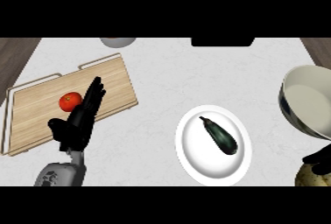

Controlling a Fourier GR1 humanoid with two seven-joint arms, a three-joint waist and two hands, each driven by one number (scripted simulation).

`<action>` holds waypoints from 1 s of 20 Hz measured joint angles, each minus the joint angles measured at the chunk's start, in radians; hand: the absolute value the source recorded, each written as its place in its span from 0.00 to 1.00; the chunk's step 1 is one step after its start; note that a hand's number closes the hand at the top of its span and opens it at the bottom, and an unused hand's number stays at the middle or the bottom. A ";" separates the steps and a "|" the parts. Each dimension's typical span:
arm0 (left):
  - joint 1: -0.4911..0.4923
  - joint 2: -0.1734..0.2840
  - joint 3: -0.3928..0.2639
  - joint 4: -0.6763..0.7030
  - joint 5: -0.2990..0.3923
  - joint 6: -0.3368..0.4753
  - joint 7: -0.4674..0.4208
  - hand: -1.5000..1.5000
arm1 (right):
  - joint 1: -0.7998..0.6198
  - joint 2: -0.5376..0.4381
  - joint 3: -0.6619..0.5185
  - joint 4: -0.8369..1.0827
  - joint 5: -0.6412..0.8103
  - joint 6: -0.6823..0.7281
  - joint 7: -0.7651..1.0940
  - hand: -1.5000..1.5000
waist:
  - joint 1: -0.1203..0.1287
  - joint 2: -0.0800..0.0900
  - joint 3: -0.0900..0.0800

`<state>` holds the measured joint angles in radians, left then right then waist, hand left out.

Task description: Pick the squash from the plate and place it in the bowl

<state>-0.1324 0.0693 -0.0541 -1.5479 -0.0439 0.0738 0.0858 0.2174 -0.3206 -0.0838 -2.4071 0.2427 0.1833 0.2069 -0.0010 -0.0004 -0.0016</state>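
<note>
Presently, with left hand (pixel 79 120) fingers straight and right hand (pixel 320 157) unreadable, the squash (pixel 219 135) should be grasped mid-body, then carried to the bowl (pixel 310 103).

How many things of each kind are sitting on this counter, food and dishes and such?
Food: 3, dark squash, red tomato and yellowish item by the right hand
Plates: 1, white plate
Bowls: 2, large bowl, small grey bowl at the far edge
Cutting boards: 1, wooden board
Total: 7

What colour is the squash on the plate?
Very dark green, nearly black, in the head view: squash on the white plate.
</note>
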 measured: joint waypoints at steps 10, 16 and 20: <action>-0.017 -0.002 0.010 0.001 -0.001 -0.007 0.008 0.50 | -0.400 -0.148 -0.166 0.114 -0.111 0.036 0.346 1.00 | 0.006 0.000 0.001; -0.005 -0.002 0.001 -0.015 -0.003 -0.017 0.010 0.50 | -0.481 -0.250 -0.190 0.327 0.025 0.061 0.266 1.00 | 0.012 0.003 0.001; -0.001 -0.010 -0.005 -0.025 -0.009 -0.012 0.017 0.50 | -0.506 -0.290 -0.182 0.497 0.137 0.038 0.140 1.00 | 0.015 0.004 0.002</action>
<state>-0.1336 0.0595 -0.0587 -1.5731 -0.0529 0.0622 0.1023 -0.2886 -0.6111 -0.2658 -1.9098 0.3796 0.2214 0.3466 0.0138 0.0035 0.0001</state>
